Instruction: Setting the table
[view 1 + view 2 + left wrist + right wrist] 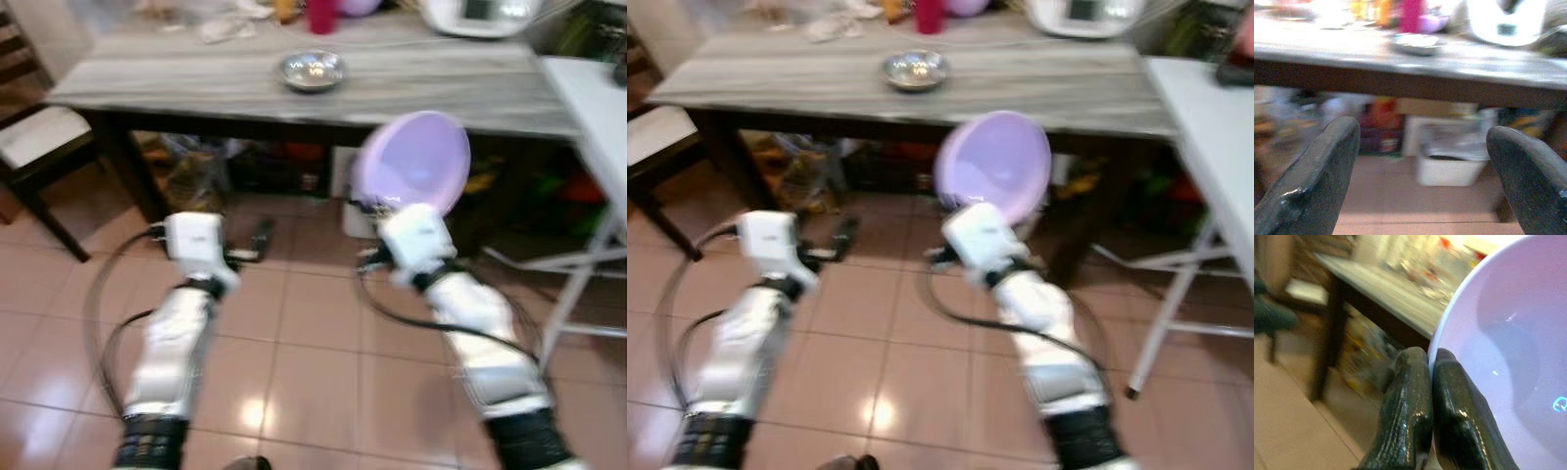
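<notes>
A light purple bowl (413, 160) is held up in front of the table's near edge, its hollow turned toward me. My right gripper (1431, 363) is shut on the purple bowl's rim (1449, 323), one finger on each side. My left gripper (1422, 147) is open and holds nothing; it is held up just above tabletop height, short of the table (196, 73). A small shiny metal bowl (312, 70) sits on the grey wood-grain tabletop, near the middle.
A red cup (321, 14), a white appliance (480, 14) and clutter line the table's far side. Boxes and bags (1449, 147) are stored under the table. A dark chair with a white seat (39, 137) stands at the left, a white folding table (598, 108) at the right.
</notes>
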Tool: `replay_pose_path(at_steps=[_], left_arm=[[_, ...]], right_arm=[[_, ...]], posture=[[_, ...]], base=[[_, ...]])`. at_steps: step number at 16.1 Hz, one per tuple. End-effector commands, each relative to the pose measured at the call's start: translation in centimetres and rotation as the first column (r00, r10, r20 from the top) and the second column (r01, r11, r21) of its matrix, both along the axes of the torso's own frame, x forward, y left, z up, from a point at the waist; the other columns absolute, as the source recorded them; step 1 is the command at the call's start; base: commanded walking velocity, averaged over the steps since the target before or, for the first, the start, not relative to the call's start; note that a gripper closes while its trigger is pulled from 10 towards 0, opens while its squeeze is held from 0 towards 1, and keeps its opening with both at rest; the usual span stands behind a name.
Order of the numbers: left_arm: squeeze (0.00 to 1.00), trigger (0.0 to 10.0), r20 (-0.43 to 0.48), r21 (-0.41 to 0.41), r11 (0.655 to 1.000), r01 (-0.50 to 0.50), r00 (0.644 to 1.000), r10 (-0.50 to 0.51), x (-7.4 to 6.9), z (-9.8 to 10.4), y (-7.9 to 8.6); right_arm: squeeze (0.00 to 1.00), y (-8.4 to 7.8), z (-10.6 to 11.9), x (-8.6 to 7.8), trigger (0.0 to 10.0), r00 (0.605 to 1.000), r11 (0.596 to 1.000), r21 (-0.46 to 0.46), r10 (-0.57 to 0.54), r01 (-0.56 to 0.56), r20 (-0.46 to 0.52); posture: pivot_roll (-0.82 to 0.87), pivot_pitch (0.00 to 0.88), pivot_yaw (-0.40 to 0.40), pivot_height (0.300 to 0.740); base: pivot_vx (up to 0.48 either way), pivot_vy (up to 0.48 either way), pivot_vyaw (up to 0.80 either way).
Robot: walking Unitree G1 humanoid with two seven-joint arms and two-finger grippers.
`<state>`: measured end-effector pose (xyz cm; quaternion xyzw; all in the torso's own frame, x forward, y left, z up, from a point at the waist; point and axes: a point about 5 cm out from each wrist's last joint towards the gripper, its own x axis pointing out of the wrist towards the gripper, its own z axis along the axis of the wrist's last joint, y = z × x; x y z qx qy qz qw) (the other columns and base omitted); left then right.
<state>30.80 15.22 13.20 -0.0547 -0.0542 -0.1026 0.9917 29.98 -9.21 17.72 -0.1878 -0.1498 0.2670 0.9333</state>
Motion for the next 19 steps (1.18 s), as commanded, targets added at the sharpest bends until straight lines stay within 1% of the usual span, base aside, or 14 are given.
replay_pose_path(at_steps=[1,3,9,11,16,19], left_arm=[[0.0,10.0,0.009,-0.014,1.0,0.025,1.0,-0.024,0.06,0.35,-0.8],[0.0,10.0,0.02,-0.016,0.999,0.038,0.999,-0.038,0.11,0.63,-1.13],[0.0,10.0,0.016,-0.021,0.998,0.058,0.998,-0.057,0.04,0.54,-1.48],[0.0,10.0,0.014,-0.02,0.998,0.06,0.998,-0.06,0.05,0.52,-1.5],[0.0,10.0,0.012,-0.023,0.998,0.06,0.998,-0.06,0.02,0.45,-1.57],[0.0,10.0,0.012,-0.024,0.998,0.064,0.998,-0.064,0.06,0.46,-1.66]], right_arm=[[0.0,-0.93,0.47,0.08,10.0,0.999,1.0,-0.008,-0.029,0.029,0.022],[0.0,-1.04,0.53,0.21,10.0,0.999,0.999,-0.009,-0.033,0.033,0.023],[0.0,-1.25,0.37,0.43,10.0,0.999,0.999,0.001,-0.053,0.053,0.002],[0.0,-1.26,0.35,0.47,10.0,0.999,0.999,-0.001,-0.052,0.052,0.002],[0.0,-1.16,0.35,0.64,10.0,0.999,0.999,-0.006,-0.048,0.048,0.001],[0.0,-1.07,0.38,0.71,10.0,0.999,0.999,-0.002,-0.049,0.049,0.0]], posture=[[-0.22,0.128,0.025,0.74],[-0.22,0.128,0.025,0.74],[-0.22,0.129,0.027,0.74],[-0.22,0.129,0.027,0.74],[-0.22,0.12,0.023,0.74],[-0.21,0.117,0.024,0.74]], base=[[0.461,0.0,0.0],[0.461,0.0,0.0],[0.462,0.0,0.0],[0.461,0.0,-0.5],[0.462,0.0,0.0],[0.465,0.0,-0.51]])
